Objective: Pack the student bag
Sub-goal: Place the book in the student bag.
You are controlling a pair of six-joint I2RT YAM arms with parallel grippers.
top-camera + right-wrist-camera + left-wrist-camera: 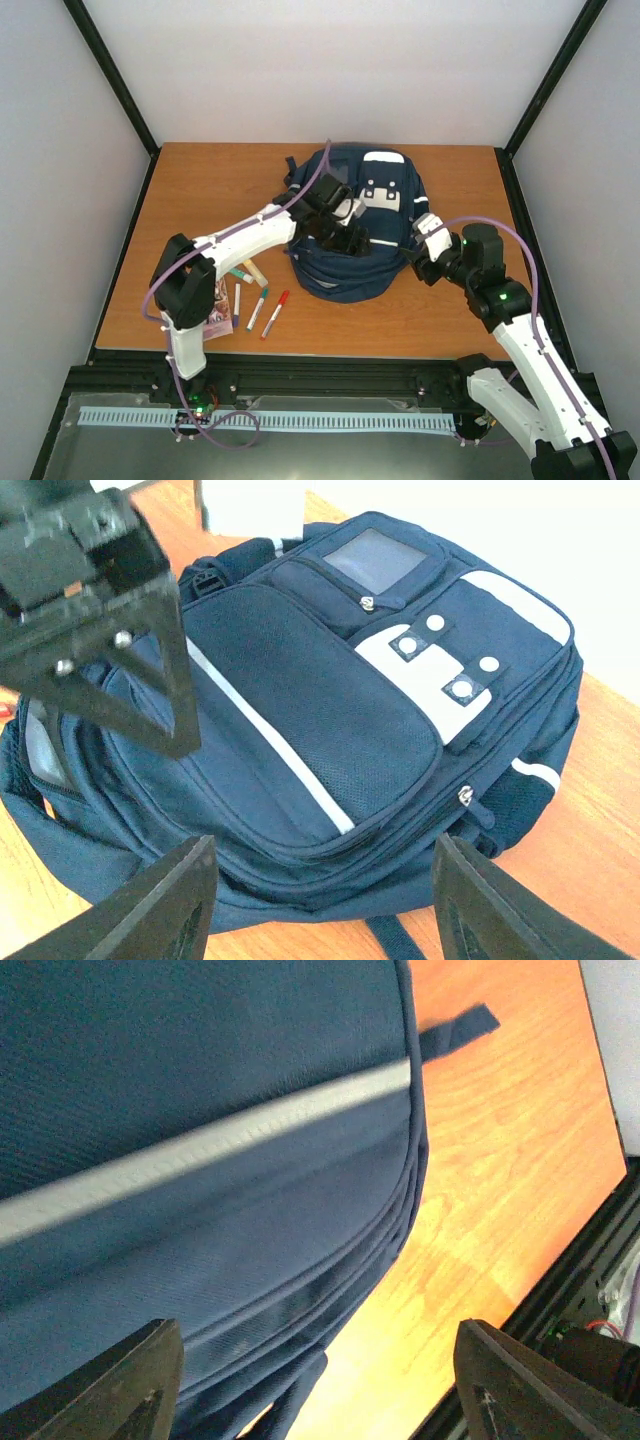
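Observation:
The student bag [372, 215] lies flat at the table's far middle, a navy backpack with white stripes, a pale patch and closed zip pockets. My left gripper [343, 238] hovers over the bag's near left part, open and empty. In the left wrist view the bag [200, 1080] fills the left of the frame and the left gripper [320, 1400] spans its edge. My right gripper [421, 248] is open and empty beside the bag's right side. In the right wrist view the right gripper [325, 910] faces the bag [330, 710], whose zip pull [465, 796] is near, with the left gripper [100, 610] above it.
Several markers [258, 305], one red-capped [275, 313], lie on the table at the near left. A pinkish book [221, 311] lies partly under the left arm. A dark strap [458, 1030] trails from the bag. The black frame rail [590, 1290] runs along the table edge.

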